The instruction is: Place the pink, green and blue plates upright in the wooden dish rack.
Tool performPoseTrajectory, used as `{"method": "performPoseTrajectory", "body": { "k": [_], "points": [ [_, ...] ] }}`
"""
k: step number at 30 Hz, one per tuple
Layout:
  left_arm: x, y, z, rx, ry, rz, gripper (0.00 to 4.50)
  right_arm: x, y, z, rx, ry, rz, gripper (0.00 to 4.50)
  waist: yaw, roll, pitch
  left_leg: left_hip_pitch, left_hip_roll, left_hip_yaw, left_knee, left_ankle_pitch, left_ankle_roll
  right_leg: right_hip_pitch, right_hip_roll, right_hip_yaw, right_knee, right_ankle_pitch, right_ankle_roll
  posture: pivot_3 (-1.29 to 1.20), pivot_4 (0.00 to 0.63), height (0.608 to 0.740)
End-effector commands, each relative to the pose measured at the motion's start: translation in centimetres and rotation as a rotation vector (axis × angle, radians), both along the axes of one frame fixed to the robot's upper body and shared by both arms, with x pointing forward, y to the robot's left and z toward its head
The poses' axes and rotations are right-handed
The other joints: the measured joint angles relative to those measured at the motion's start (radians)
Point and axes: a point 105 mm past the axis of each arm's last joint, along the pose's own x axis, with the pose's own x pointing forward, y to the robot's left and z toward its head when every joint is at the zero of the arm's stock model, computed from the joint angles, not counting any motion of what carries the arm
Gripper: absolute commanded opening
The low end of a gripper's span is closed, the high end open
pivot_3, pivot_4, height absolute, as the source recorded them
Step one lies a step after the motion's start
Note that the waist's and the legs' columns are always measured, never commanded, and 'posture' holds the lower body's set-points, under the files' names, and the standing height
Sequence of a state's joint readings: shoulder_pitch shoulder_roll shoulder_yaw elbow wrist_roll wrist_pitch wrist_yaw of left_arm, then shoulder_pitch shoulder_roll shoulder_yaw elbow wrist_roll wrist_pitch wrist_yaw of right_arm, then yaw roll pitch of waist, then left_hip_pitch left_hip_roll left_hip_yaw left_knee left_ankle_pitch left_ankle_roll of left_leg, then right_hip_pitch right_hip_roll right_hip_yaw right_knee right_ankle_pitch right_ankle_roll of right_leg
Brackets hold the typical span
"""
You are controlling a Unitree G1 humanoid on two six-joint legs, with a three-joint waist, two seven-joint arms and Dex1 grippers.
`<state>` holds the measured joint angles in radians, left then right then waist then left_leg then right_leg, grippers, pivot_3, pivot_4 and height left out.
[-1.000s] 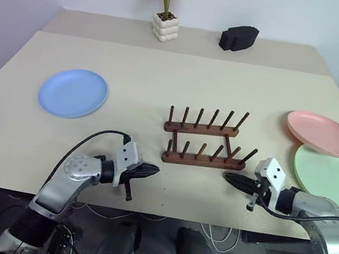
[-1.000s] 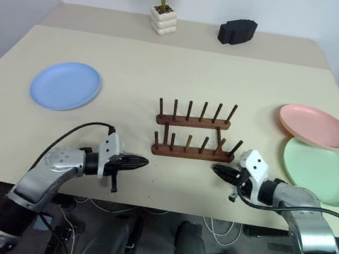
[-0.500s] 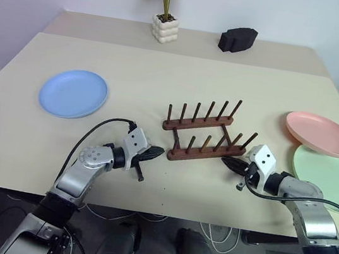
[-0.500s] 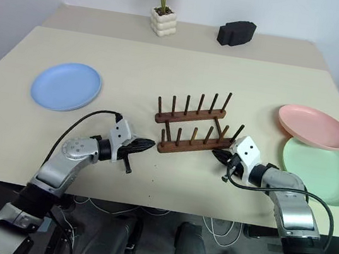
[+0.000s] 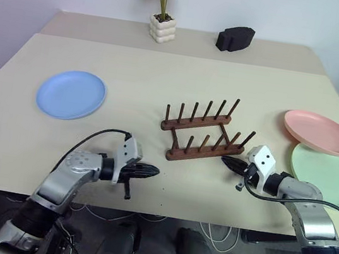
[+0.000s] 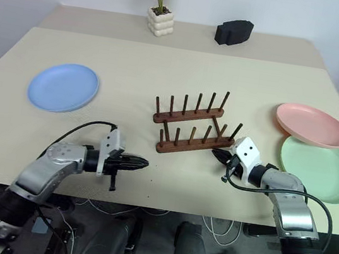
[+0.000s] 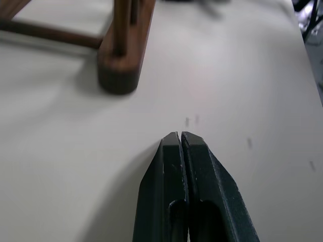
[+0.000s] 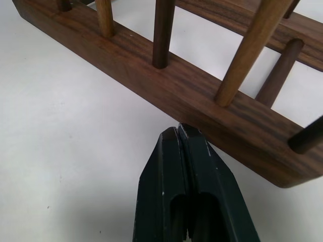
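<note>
With both closed tools, left tool [image 5: 155,172] and right tool [image 5: 226,162], kept low, nudge the skewed wooden dish rack [image 5: 205,139] at mid-desk square, avoiding tipping pegs, before fetching blue plate [image 5: 71,94] near left edge, pink plate [image 5: 321,132] and green plate [image 5: 329,176] near right edge.

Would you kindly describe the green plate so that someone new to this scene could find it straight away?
Start at the wooden dish rack in the middle of the beige table and look toward the table's right edge, where two plates lie flat. The green plate is the nearer one, pale mint, partly tucked under the pink plate behind it; the blue plate lies alone far left.
</note>
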<state>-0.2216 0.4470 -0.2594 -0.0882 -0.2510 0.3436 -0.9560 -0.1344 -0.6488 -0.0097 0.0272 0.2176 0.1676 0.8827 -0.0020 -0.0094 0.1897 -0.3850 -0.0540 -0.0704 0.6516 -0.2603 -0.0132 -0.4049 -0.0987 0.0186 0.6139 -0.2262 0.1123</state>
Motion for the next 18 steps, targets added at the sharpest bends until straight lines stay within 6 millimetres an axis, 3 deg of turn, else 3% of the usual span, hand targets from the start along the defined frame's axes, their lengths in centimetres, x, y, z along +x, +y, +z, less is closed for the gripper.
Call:
{"method": "performPoseTrajectory", "body": {
  "k": [1,8,18],
  "points": [
    [1.7,-0.2,-1.3,0.058,-0.038,0.087,0.04,0.0,0.0,0.0,-0.004,0.003,0.004,0.01,0.004,0.000,0.000,0.000,0.000,0.000,0.000,0.000,0.000,0.000,0.000,0.000,0.000,0.000,0.000,0.00,0.150,0.730],
    [4.0,0.6,-1.5,0.079,-0.124,0.206,0.04,0.1,0.0,0.2,-0.001,-0.012,-0.002,0.01,0.009,0.001,-0.001,0.001,0.000,0.000,0.000,0.000,0.000,0.000,0.000,0.000,0.001,0.000,0.000,0.00,0.150,0.730],
    [6.3,2.4,-1.3,0.083,-0.177,0.348,0.04,2.0,0.2,0.8,-0.007,-0.084,-0.054,0.01,0.006,0.001,-0.001,0.004,0.000,0.000,0.000,0.000,0.000,0.002,0.001,0.000,0.002,0.001,0.000,0.00,0.150,0.730]
  ]
}}
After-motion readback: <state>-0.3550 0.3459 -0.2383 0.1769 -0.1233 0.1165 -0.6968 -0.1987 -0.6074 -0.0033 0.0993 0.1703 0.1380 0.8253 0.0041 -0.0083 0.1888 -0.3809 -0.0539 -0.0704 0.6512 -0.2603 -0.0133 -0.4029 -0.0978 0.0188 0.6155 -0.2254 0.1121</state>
